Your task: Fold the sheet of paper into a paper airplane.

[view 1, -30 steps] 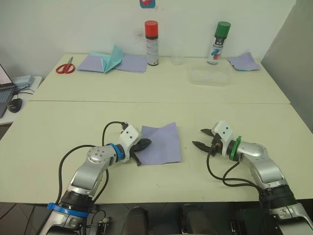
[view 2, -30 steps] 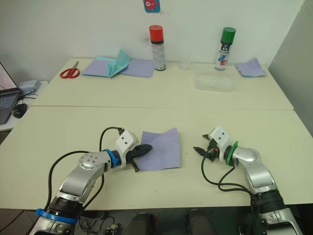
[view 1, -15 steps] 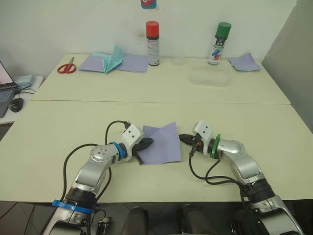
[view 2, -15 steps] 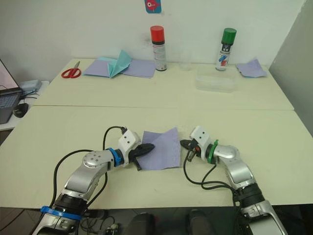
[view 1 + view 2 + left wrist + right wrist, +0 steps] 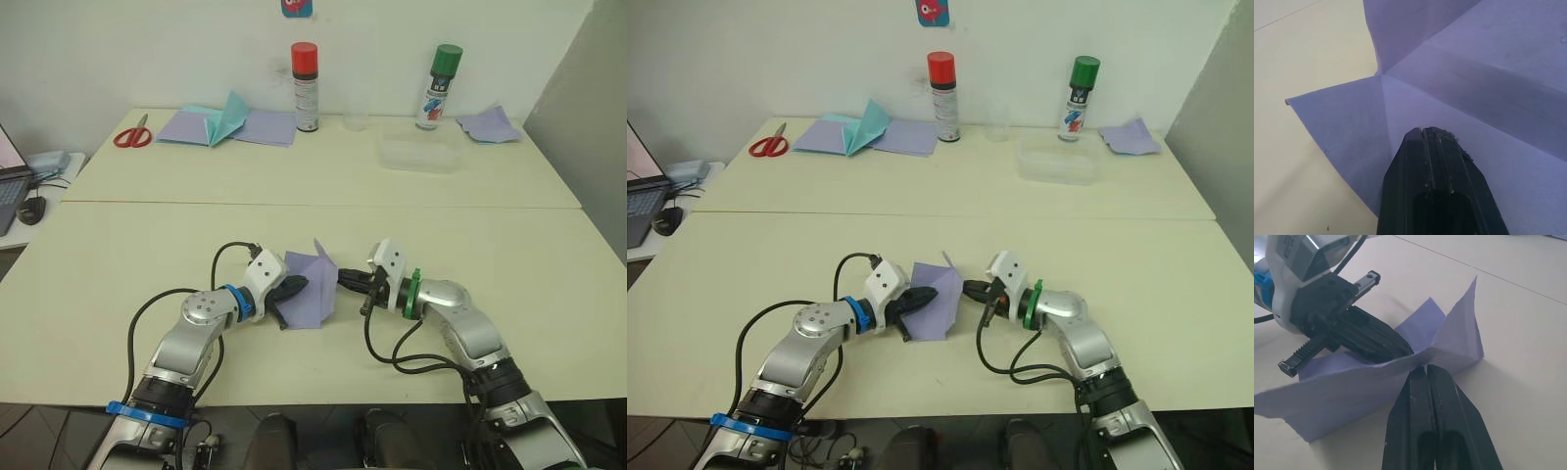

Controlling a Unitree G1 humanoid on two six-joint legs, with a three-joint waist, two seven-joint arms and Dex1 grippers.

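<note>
The sheet of paper (image 5: 306, 294) lies near the front edge of the counter (image 5: 294, 225), between the two hands; its right side is lifted up off the counter, so one corner sticks up in the air. The left hand (image 5: 292, 287) rests on the left part of the sheet with its two black fingers pressed together flat on the paper; it pins the paper down, and nothing shows between its fingers. The right hand (image 5: 345, 278) touches the lifted right edge of the sheet; its fingers are closed tight together at that edge, but the pictures do not show for sure if the paper is pinched between them. Far back on the counter stand a red-capped spray can (image 5: 305, 86) and a green-capped spray can (image 5: 435, 86); near them lie red scissors (image 5: 130, 134), flat purple sheets (image 5: 260, 126) with a teal folded paper (image 5: 225, 116), a clear plastic box (image 5: 421, 154) and a small purple scrap (image 5: 488, 124).
</note>
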